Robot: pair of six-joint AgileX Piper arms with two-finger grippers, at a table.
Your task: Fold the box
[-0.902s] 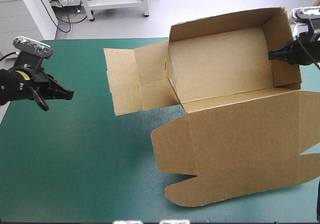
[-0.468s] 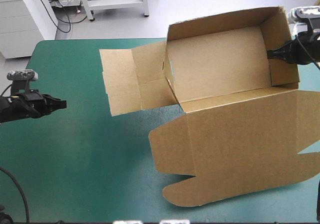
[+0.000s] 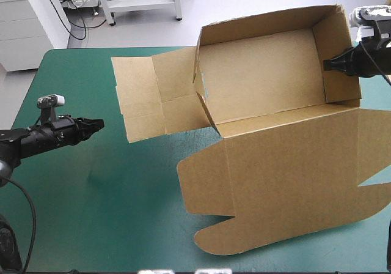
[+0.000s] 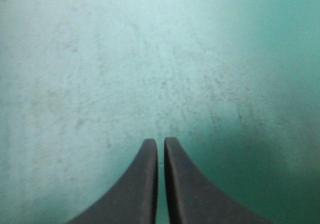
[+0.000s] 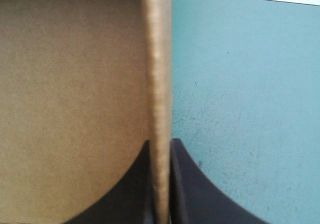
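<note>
The brown box (image 3: 263,78) stands as an open tray at the table's far right, its walls raised and its lid (image 3: 287,176) lying flat toward the near edge. A flat side flap (image 3: 156,96) stretches out to its left. My right gripper (image 3: 327,65) is shut on the box's right end wall (image 5: 159,84), whose edge runs between the fingers in the right wrist view. Low over the teal-green cover at the left, my left gripper (image 3: 98,125) is shut on nothing and points toward the flap. Its view holds only bare cover ahead of the meeting fingertips (image 4: 160,141).
The teal-green table (image 3: 110,213) lies bare at the near left. The lid reaches close to the right and near edges. White cabinets and a metal frame stand beyond the far edge.
The left arm dropped low and swung so the gripper now points right toward the flap. The box has shifted slightly left with the right gripper still holding its wall.
</note>
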